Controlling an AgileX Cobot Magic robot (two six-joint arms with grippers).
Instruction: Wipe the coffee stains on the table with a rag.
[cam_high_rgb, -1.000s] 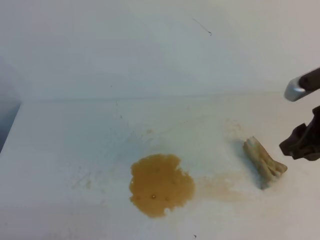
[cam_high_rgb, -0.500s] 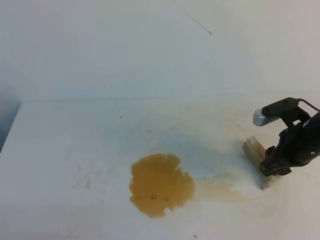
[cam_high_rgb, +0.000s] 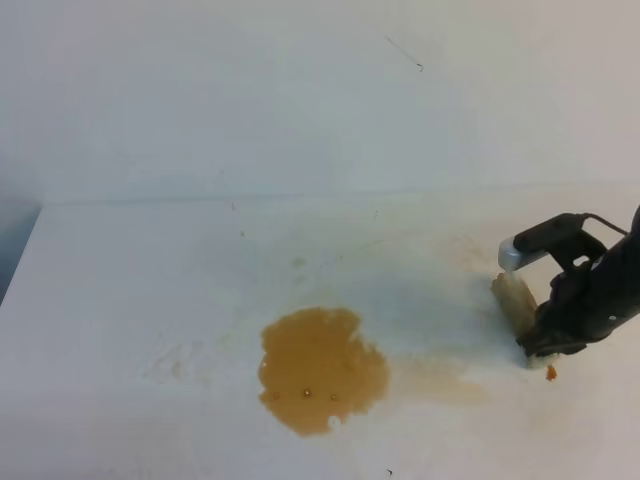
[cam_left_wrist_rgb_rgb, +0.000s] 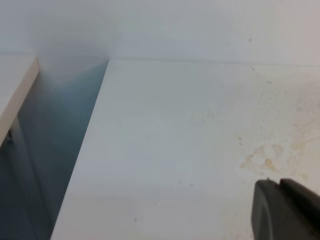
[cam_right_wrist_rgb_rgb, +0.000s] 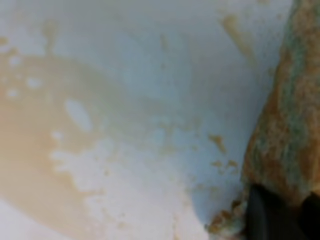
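Right tool (cam_high_rgb: 540, 335) is down on the rag (cam_high_rgb: 514, 300) at the right side of the counter (cam_high_rgb: 140, 270), black body covering the rag's near end. Can't tell from these views whether the jaws have clamped the cloth or just straddle it; the right wrist view shows only dark finger tips (cam_right_wrist_rgb_rgb: 270, 215) at the bottom edge, touching the base of the brown-stained rag (cam_right_wrist_rgb_rgb: 287, 115).

Rag's far end sticks out up-left of the tool, lying flat on the counter. Small orange-brown drop sits just beside the tool on its near right.

Coffee stains (cam_high_rgb: 322, 368): main orange-brown blotch is centre-front, well apart to the left of the rag. Paler tan smear runs between blotch and rag. Right wrist view shows that smear close up, broken with white patches, plus brown flecks near the rag.

Nothing stands between rag and blotch.

Left tool (cam_left_wrist_rgb_rgb: 287, 210): only a black corner visible at the bottom right of its wrist view, above the counter; jaw gap unreadable. Faint tan smudges (cam_left_wrist_rgb_rgb: 262, 157) just beyond it. Counter's left edge drops to a dark gap (cam_left_wrist_rgb_rgb: 60, 150).
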